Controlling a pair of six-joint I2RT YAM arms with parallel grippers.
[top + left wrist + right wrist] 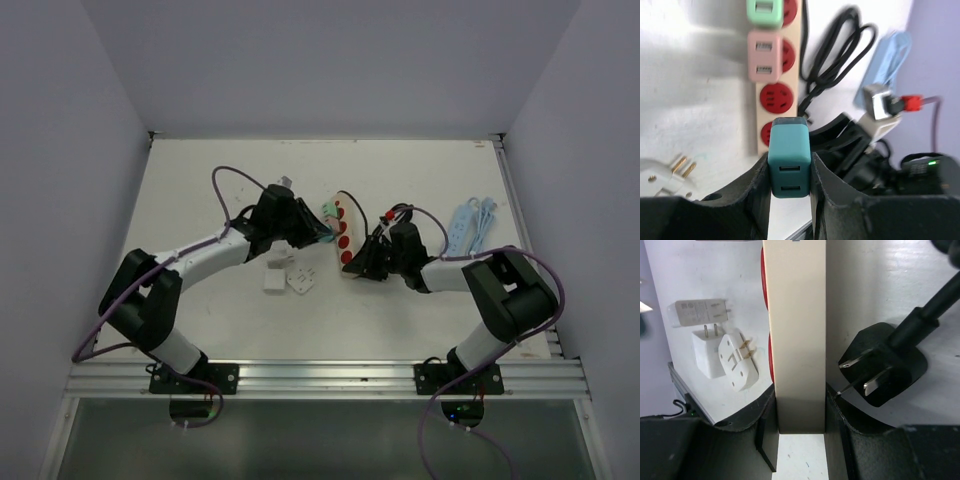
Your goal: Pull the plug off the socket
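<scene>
A cream power strip (342, 232) with red sockets lies mid-table. In the left wrist view the strip (778, 112) carries a green plug (765, 11) and a pink plug (765, 56). My left gripper (789, 167) is shut on a teal plug (789, 150), which sits over the strip's nearest red socket (765, 134); its prongs are hidden. In the top view this gripper (312, 232) is at the strip's left side. My right gripper (800, 412) is shut on the near end of the strip (795, 330), and also shows in the top view (358, 262).
A loose black plug (884, 365) with bare prongs lies right of the strip, its black cable (400, 222) coiled behind. Three white adapters (720, 352) lie left of the strip, also seen from above (285, 272). A light blue strip (470, 225) lies at the right.
</scene>
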